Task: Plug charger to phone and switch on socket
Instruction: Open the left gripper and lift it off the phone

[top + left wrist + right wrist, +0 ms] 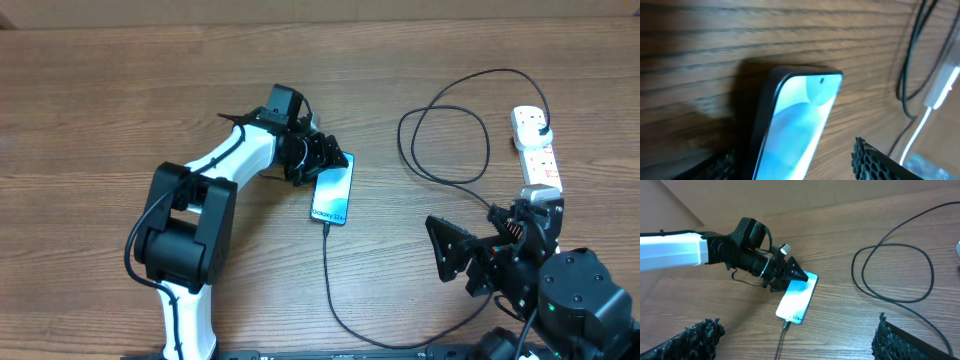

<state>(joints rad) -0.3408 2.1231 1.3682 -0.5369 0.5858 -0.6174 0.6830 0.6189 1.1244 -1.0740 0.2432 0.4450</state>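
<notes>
The phone (333, 190) lies on the wooden table with its blue screen lit; it also shows in the left wrist view (795, 130) and the right wrist view (796, 297). The black charger cable (326, 270) has its connector tip in the phone's near end (785, 324). It loops round to the plug head (541, 128) seated in the white socket (536, 152). My left gripper (318, 158) is open and straddles the phone's far end (790, 159); the right finger stands apart from it. My right gripper (470, 238) is open and empty above the table (795, 335).
The cable makes a wide loop (445, 130) between the phone and the socket, also seen in the right wrist view (895, 275). A thick white cord (920, 125) runs near the black cable in the left wrist view. The table's far edge (320, 22) lies at the top.
</notes>
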